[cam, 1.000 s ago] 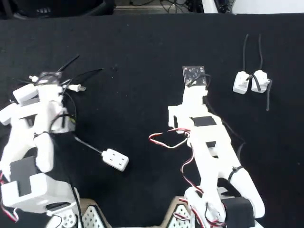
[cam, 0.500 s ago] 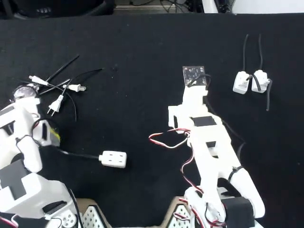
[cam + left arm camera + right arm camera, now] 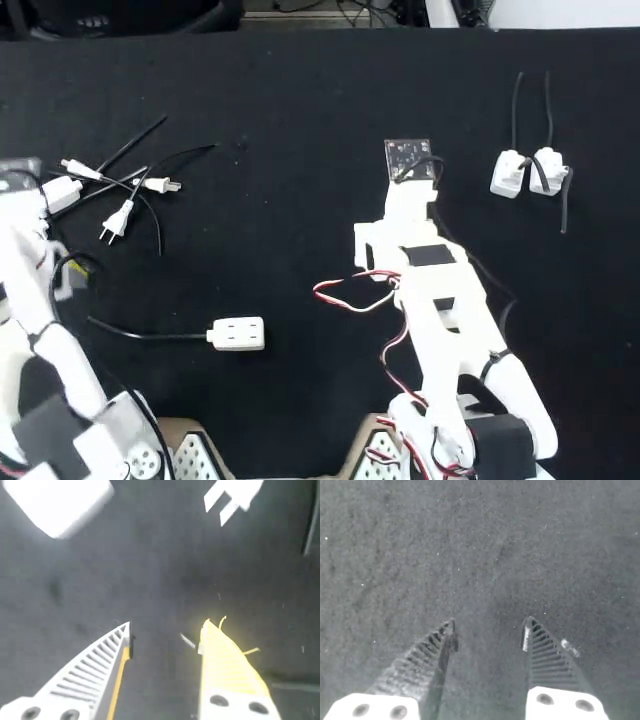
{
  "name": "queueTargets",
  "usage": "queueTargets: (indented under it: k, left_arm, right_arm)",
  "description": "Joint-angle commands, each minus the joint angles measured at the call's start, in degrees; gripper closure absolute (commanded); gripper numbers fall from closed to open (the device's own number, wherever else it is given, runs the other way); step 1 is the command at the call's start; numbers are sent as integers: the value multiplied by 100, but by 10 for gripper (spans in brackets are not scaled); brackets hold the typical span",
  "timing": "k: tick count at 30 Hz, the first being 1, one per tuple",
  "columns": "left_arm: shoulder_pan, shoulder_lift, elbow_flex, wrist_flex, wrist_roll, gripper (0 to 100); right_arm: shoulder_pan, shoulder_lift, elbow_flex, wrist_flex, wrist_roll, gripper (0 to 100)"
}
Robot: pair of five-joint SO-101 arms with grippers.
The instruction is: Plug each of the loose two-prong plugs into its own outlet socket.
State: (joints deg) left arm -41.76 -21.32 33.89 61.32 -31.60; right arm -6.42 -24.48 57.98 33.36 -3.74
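Plug [image 3: 232, 495] sits ahead of my left gripper [image 3: 165, 630], jaws spread wide; my right gripper [image 3: 490, 627] is spread too, over black mat [image 3: 470, 540].

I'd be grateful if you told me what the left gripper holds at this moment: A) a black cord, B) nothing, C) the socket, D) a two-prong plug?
B: the left gripper is open with bare mat between its fingertips, and a plug lies apart from it on the mat.
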Motion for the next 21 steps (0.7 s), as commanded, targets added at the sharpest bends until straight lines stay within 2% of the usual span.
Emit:
queueTargets:
  k: [1,5,8,13,16,21]
  left_arm:
    - [523,-325,-426,-211,-26,768]
    - [1279,53,-646,-211,-70,768]
    - [1587,615,-1165,-246,-70,768]
    - [1666,2031,-2387,-202,-79,768]
    - [1648,2840,-3029,-132,-431,768]
    - [1701,3912,-4286,686,-1073,768]
  right_arm:
    - [97,-233,-321,88,-35,794]
    - [88,-242,-312,88,-35,794]
    - [88,-242,-312,88,-35,794]
    - [88,-242,-312,88,-35,794]
    - [88,-242,-312,88,-35,794]
    - [88,-242,-312,88,-26,794]
